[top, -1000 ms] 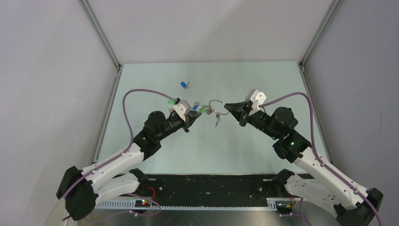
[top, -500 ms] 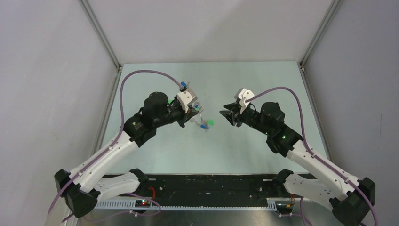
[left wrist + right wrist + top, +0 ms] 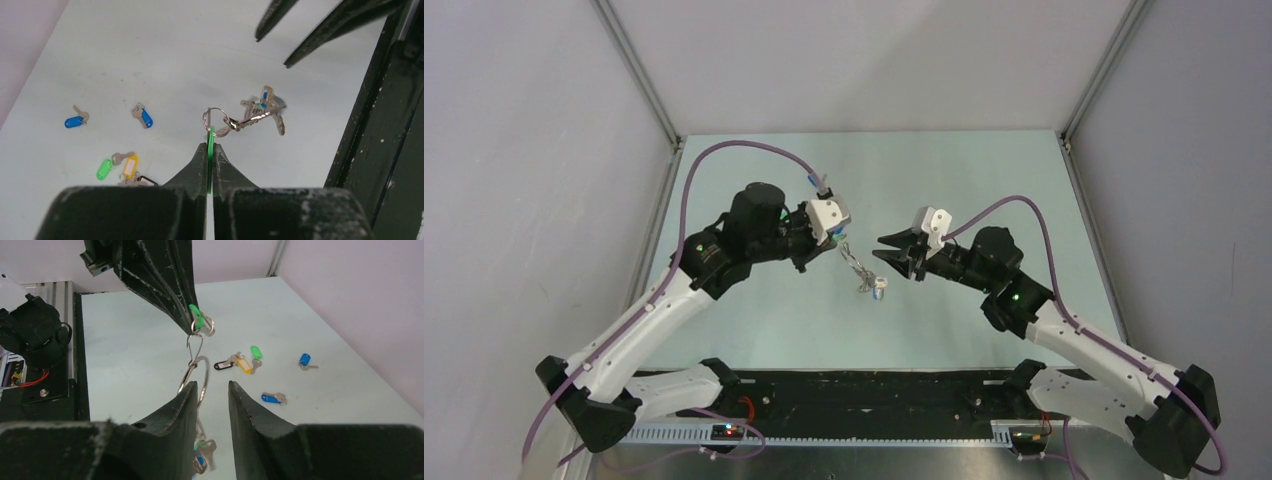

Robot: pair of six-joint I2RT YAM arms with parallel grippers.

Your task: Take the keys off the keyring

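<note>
My left gripper (image 3: pixel 840 238) is shut on a green key cap (image 3: pixel 210 147) and holds it above the table. From the cap a small ring and hook carry the silver keyring (image 3: pixel 198 374), which hangs down with the bunched keys (image 3: pixel 879 290) at its low end. The keys also show in the left wrist view (image 3: pixel 262 111) and the right wrist view (image 3: pixel 204 456). My right gripper (image 3: pixel 882 250) is open right beside the hanging keyring. In the right wrist view the ring lies in the gap by the left finger (image 3: pixel 180 405).
Loose keys lie on the table at the back left: two blue-capped ones (image 3: pixel 75 121) (image 3: pixel 143 116), a green-capped one (image 3: pixel 105 169), and a yellow-capped key (image 3: pixel 130 165) with a dark tag (image 3: pixel 144 179). Grey walls close in the table on three sides.
The right gripper has let go of the keyring, opened and moved left. The left gripper has risen with the green cap, and the keyring and keys now hang from it.
</note>
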